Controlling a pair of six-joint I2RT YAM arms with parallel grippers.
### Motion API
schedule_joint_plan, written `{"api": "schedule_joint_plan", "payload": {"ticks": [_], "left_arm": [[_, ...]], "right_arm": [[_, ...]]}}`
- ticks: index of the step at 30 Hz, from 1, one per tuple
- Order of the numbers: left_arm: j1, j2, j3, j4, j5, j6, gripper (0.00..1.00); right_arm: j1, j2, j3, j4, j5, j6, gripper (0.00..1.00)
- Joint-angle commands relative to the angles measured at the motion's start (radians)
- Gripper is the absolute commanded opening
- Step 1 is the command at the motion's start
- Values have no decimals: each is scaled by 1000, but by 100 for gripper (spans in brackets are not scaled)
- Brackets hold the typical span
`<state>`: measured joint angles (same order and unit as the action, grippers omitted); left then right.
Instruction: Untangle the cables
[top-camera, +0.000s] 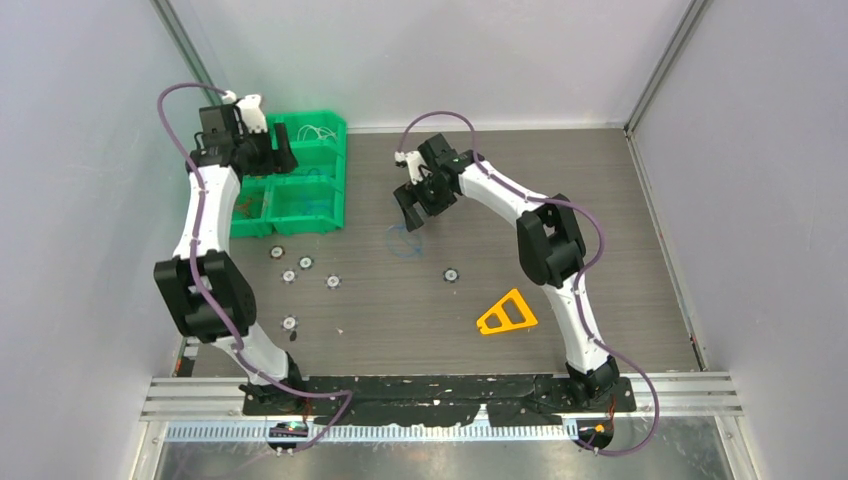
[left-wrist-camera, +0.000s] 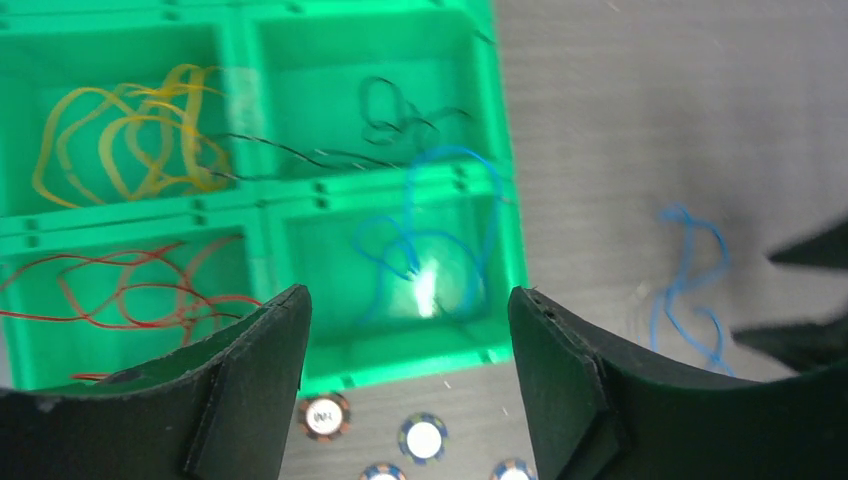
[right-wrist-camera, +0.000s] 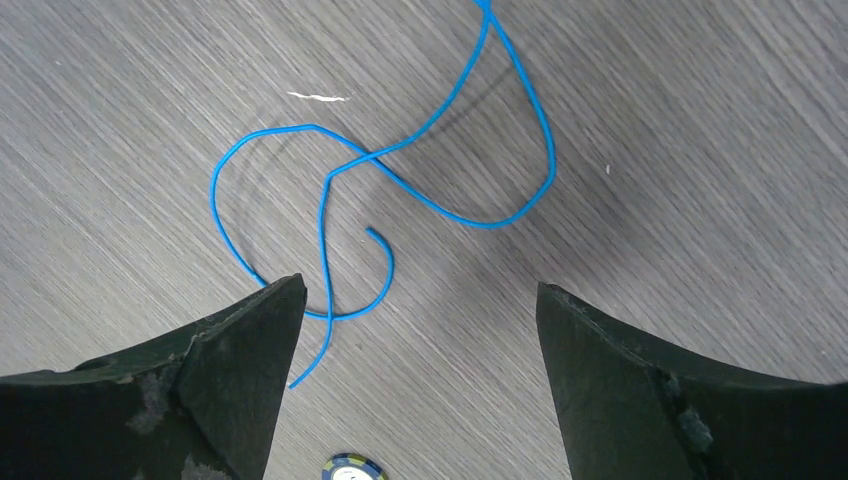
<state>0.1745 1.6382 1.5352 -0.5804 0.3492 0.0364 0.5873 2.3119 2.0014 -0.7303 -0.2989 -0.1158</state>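
A loose blue cable (right-wrist-camera: 400, 180) lies looped on the grey table, also in the top view (top-camera: 400, 241) and the left wrist view (left-wrist-camera: 690, 280). My right gripper (right-wrist-camera: 420, 300) is open and empty, hovering just above it (top-camera: 412, 208). My left gripper (left-wrist-camera: 410, 310) is open and empty above the green bin (top-camera: 340, 190). The bin's compartments hold yellow cables (left-wrist-camera: 130, 140), red cables (left-wrist-camera: 120, 290) and a blue cable (left-wrist-camera: 420, 240). A black cable (left-wrist-camera: 395, 115) trails over a divider. White cables (top-camera: 318, 131) lie in a far compartment.
Several round poker chips (top-camera: 305, 263) lie scattered on the table in front of the bin, one more (top-camera: 451, 274) near the middle. An orange triangular piece (top-camera: 507, 314) lies at the front right. Grey walls enclose the table.
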Motion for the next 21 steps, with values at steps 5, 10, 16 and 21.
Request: {"api": "schedule_joint_plan", "payload": {"ticks": [5, 10, 16, 21], "left_arm": [[57, 258, 262, 95, -210, -190, 65], [72, 374, 347, 95, -283, -225, 51], [85, 417, 346, 96, -327, -241, 47], [87, 422, 322, 97, -333, -261, 50]], "right_arm": [[-2, -99, -63, 52, -1, 30, 91], [-2, -175, -175, 69, -4, 24, 90], [-2, -217, -217, 70, -5, 18, 90], [-10, -198, -199, 62, -10, 23, 90]]}}
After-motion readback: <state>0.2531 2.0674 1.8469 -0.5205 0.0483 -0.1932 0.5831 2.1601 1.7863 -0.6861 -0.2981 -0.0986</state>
